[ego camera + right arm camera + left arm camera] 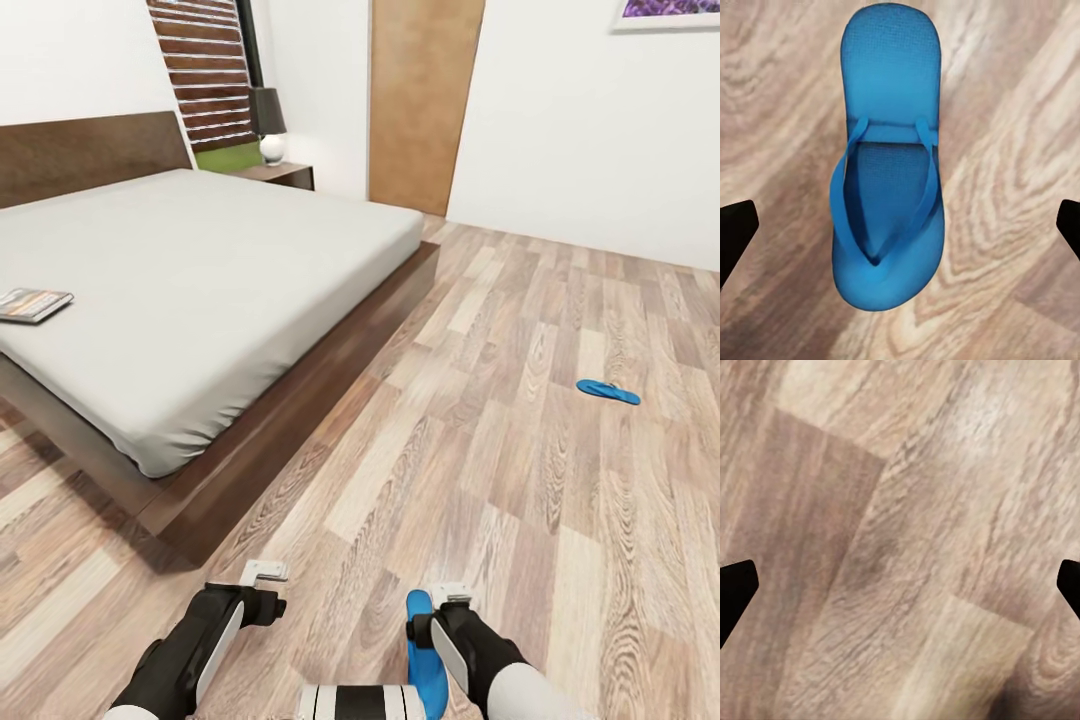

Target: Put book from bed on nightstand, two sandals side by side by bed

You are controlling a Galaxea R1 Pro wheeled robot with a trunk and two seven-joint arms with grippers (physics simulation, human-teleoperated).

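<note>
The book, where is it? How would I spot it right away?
Find the big bed with the plain grey mattress and dark wooden frame. The book lies flat on the mattress, near its edge on the robot's left, far from the nightstand with the lamp. It is thin, and the only thing lying on the mattress.

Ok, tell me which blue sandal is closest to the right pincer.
The sandal on the floor directly under the right pincer, between its open fingers. The other sandal lies far off across the wood floor.
</note>
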